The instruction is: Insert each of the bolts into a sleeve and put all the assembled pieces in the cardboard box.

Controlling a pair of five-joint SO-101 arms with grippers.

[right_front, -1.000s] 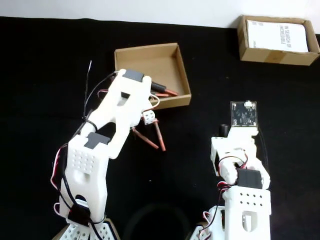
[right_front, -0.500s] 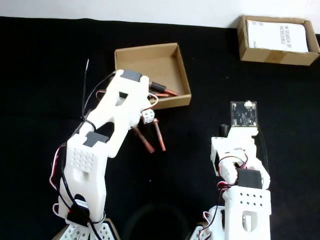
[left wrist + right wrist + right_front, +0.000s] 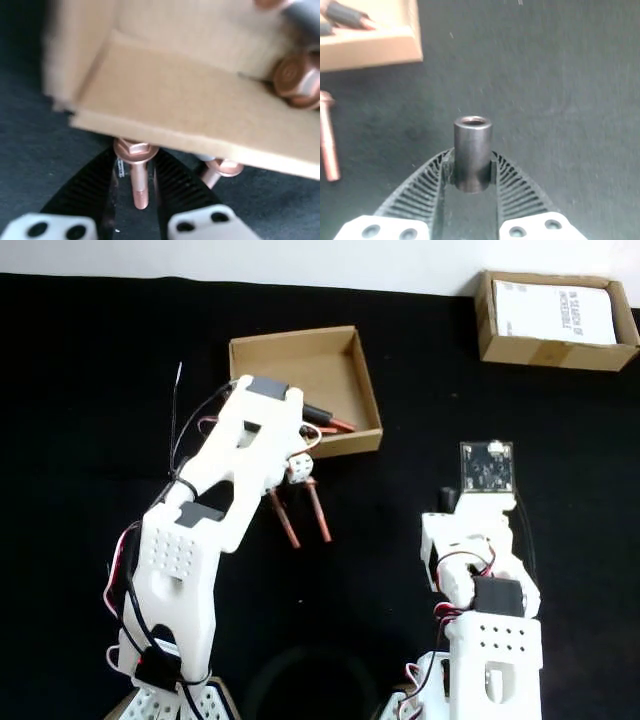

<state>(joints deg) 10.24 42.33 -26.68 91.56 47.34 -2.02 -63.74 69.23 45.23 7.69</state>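
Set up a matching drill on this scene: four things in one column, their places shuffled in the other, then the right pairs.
Things
1. sleeve
2. bolt
3. assembled pieces
4. paper sheet

Places
A. inside the cardboard box
B. in the second box, far from both arms
C. at the left gripper
D. held in the right gripper

Pairs: 1-D, 2-C, 3-A, 4-B.

Unsleeved bolts (image 3: 283, 519), two; bare sleeves (image 3: 472, 152), two; assembled pieces (image 3: 328, 420), two; cardboard boxes (image 3: 290, 375), two.
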